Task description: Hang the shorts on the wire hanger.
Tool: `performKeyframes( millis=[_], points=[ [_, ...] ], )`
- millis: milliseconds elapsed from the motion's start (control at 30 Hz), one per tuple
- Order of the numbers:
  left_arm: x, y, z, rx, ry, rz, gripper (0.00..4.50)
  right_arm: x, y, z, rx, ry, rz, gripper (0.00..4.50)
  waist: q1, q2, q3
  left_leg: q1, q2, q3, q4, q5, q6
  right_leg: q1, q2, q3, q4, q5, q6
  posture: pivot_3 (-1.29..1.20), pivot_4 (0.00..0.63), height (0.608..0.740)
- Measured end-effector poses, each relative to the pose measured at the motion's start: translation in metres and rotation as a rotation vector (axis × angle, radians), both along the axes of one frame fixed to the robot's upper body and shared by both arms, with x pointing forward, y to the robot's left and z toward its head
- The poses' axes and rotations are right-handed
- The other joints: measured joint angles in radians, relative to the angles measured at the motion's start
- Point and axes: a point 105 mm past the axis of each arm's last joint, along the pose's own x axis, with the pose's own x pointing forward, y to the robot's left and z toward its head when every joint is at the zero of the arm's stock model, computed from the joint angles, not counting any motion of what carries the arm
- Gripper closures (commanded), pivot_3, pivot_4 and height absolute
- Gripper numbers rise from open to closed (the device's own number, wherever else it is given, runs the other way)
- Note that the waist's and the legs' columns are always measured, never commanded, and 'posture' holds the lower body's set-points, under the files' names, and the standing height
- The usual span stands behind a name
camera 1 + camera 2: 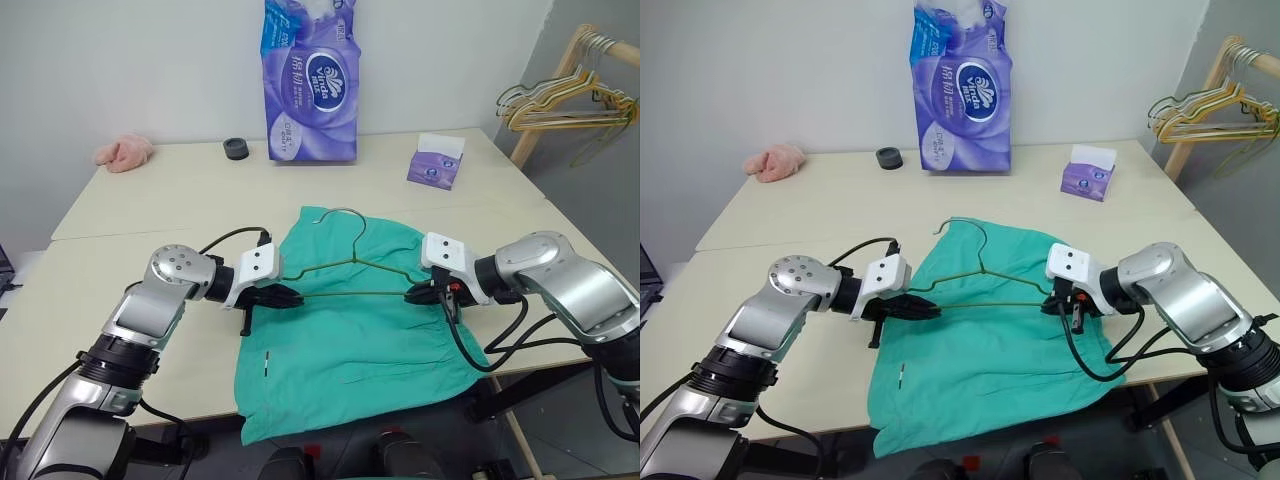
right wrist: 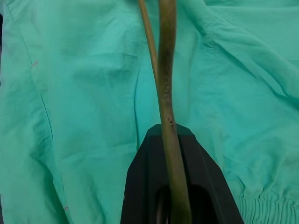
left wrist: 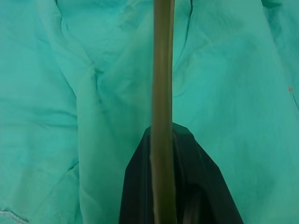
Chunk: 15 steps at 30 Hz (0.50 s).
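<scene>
Beige table (image 1: pixel 150 220) against a white wall. Head views: the shorts (image 1: pixel 350 350) lie flat at the near edge, front hem hanging over it. The wire hanger (image 1: pixel 345 268) sits over them, hook toward the wall. Left gripper (image 1: pixel 290 297) clamped on the hanger's left corner, right gripper (image 1: pixel 412 295) clamped on its right corner (both pinch wire, not cloth). Behind: tissue pack (image 1: pixel 310 85), tissue box (image 1: pixel 436 162), pink cloth (image 1: pixel 125 152), hanger rack (image 1: pixel 570 95).

Left wrist: black fingers (image 3: pixel 135 186) grasp the wire over teal fabric.

Right wrist: fingers (image 2: pixel 145 186) closed on wire, waistband nearby.
</scene>
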Motion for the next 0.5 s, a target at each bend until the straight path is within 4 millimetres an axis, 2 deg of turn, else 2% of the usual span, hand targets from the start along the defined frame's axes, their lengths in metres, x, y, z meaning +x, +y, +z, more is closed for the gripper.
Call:
performKeyframes(
  millis=[67, 167, 500],
  points=[
    [0.001, -0.001, 0.000, -0.003, -0.003, 0.005, 4.50, 0.000, 0.000, 0.000, -0.001, -0.002, 0.003, 4.46, 0.000, 0.000, 0.000, 0.000, 0.000, 0.000, 0.000, 0.000, 0.000, 0.000, 0.000, 0.000, 0.000, 0.000, 0.000, -0.07, 0.046, 0.740],
    [0.002, -0.003, 0.000, -0.021, 0.003, 0.025, 3.73, 0.001, -0.001, 0.000, -0.003, -0.007, 0.008, 4.50, 0.001, 0.000, 0.000, 0.000, 0.000, 0.000, 0.000, 0.000, 0.000, 0.000, 0.000, 0.000, 0.000, 0.000, 0.000, -0.07, 0.046, 0.740],
    [0.003, -0.018, 0.012, -0.129, 0.003, 0.024, 0.57, 0.008, -0.005, 0.000, -0.022, -0.066, 0.019, 4.50, 0.002, 0.000, 0.000, 0.000, 0.000, 0.000, 0.000, 0.000, 0.000, 0.000, 0.000, 0.000, 0.000, 0.000, 0.000, -0.06, 0.045, 0.740]
  ],
)
